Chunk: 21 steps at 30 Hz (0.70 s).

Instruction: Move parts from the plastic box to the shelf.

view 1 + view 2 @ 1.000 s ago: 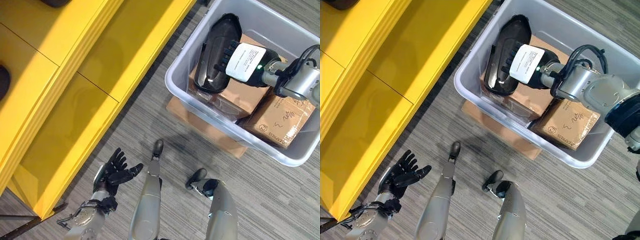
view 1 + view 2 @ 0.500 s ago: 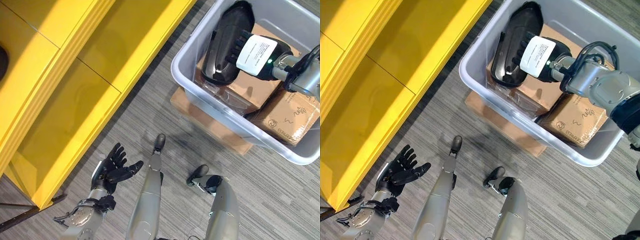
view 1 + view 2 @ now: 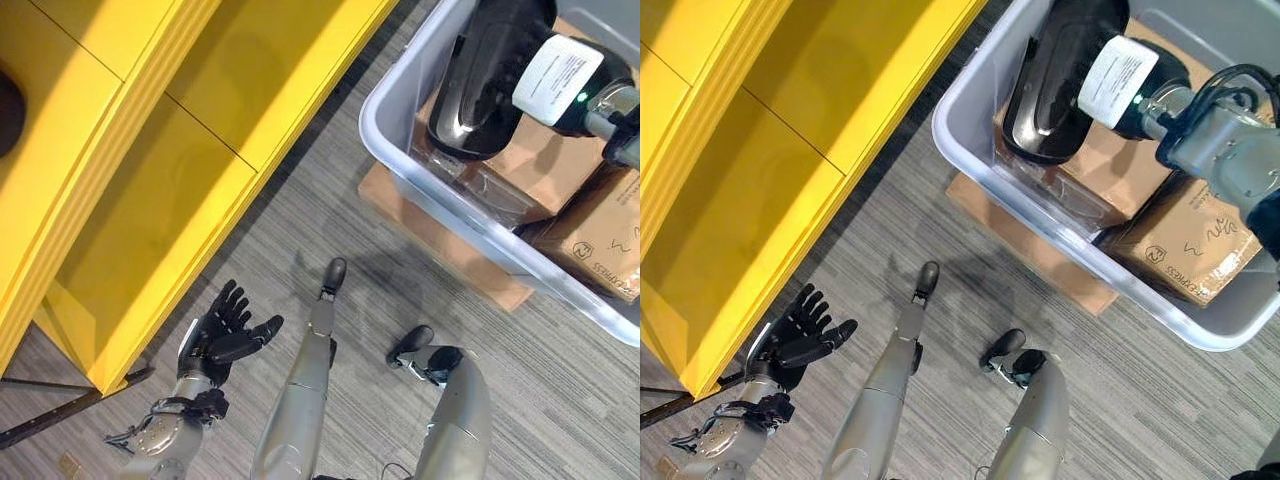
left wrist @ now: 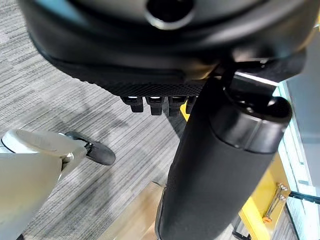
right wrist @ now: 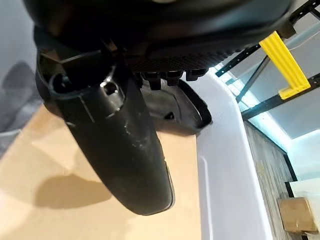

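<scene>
Grey plastic box (image 3: 970, 150) standing on the carpeted floor (image 3: 300, 220) at upper right of the head views, resting on a flat cardboard sheet (image 3: 440, 245). Inside the box: a black moulded part (image 3: 1055, 85) lying on top of a cardboard carton (image 3: 1110, 165), a second carton (image 3: 1195, 240) beside it toward the near right corner, and clear plastic wrapping (image 3: 480, 185) against the near wall. Right hand (image 3: 1118, 78) reaching into the box, back covered by a white label, placed over the right edge of the black part; fingers extended over the part's surface, with contact and any grip around it impossible to tell from either the head views or the right wrist view, where the thumb (image 5: 125, 150) projects above the carton and the part's dark rim (image 5: 192, 107) shows next to the box wall. Yellow shelf (image 3: 150, 150) at left, well apart from the box, compartments divided by thin seams. Left hand (image 3: 222, 335) low near the shelf's front corner, above the floor, palm facing inward, fingers spread and straight, holding nothing.
</scene>
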{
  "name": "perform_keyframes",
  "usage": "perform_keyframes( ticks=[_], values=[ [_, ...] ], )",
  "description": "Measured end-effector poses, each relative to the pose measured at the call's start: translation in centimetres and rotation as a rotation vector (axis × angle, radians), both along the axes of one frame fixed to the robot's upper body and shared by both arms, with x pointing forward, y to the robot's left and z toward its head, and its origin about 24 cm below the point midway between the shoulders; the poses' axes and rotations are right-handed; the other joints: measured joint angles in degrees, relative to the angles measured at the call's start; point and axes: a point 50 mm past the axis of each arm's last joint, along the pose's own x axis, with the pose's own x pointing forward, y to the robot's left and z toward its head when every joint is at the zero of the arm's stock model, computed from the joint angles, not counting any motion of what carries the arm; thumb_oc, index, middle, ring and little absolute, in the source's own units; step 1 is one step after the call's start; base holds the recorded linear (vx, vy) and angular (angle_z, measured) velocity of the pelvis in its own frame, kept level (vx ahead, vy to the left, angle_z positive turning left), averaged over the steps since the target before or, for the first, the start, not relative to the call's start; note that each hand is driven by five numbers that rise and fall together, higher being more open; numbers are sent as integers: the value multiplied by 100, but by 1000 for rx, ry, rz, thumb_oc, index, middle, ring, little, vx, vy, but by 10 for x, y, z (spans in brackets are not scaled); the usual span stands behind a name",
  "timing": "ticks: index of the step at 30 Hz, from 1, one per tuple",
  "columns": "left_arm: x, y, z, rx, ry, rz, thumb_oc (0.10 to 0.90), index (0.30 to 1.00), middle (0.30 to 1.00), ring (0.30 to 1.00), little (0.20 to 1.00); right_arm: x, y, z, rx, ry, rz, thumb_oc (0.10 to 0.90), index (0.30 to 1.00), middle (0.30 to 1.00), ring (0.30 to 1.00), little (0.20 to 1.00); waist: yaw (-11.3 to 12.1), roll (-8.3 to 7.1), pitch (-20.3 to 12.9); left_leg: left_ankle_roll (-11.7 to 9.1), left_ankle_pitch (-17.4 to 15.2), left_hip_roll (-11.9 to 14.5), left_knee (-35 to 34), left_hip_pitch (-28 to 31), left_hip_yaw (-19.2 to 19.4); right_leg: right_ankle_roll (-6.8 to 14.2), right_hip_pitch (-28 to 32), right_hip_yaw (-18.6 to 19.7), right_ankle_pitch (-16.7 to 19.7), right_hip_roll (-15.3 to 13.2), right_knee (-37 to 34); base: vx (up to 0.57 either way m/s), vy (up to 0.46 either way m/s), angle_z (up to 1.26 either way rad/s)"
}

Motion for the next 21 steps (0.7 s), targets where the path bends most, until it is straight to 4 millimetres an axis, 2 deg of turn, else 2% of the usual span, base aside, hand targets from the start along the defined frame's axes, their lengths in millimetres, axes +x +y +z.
perform_keyframes(
  ticks=[7,16,21],
  values=[
    [-1,0,-1,-1,-1,1,900,1000,1000,1000,1000,-3,-5,10,1,-41,3,900,1000,1000,1000,1000,5,4,4,3,4,-102,13,-265,-22,-84,-406,93,-83,-118,244,14,-1,6],
    [-1,0,1,-3,-10,4,900,1000,1000,1000,1000,-5,-18,19,11,-105,-42,900,1000,1000,1000,1000,14,8,4,-1,1,-248,60,-481,-18,-57,-734,259,-146,-246,416,3,5,4],
    [-1,0,2,-4,-21,7,900,1000,1000,1000,1000,-7,-14,32,13,-153,-19,900,1000,1000,1000,1000,19,8,4,7,8,-276,154,-672,-17,-89,-938,295,-175,-267,505,2,3,1]
  ],
)
